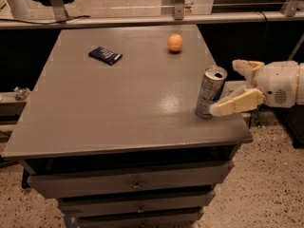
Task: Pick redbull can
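The place looks like a robotics lab or workshop rather than a home. A plain grey cabinet surface (118, 108) sits over a stack of grey drawers (133, 184) on a speckled hard floor (270, 189), with a bare metal rail (142, 20), frame legs and a loose black cable (71, 18) behind. A cream plastic robot hand (224, 88) reaches in at the surface's right edge, its fingers spread apart.
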### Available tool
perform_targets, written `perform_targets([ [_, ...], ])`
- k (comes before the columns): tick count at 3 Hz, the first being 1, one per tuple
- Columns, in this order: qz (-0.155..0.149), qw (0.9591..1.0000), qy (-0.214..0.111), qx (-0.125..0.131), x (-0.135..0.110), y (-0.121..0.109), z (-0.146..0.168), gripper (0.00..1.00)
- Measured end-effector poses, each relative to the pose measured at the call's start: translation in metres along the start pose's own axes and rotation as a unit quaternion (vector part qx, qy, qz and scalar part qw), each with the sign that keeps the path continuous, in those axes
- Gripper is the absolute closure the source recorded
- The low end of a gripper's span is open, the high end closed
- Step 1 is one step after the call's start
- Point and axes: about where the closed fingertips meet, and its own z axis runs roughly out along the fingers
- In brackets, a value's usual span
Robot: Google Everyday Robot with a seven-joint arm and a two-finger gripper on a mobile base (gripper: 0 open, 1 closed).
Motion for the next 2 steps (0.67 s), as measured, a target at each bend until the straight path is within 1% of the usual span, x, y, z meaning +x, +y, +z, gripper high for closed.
perform_targets([
  [1, 0.011, 0.9987, -0.049, -0.007, -0.012, 0.002, 0.017, 0.00],
  [2, 0.013, 0.9972, -0.073, -0.009, -0.015, 0.010, 0.029, 0.16],
])
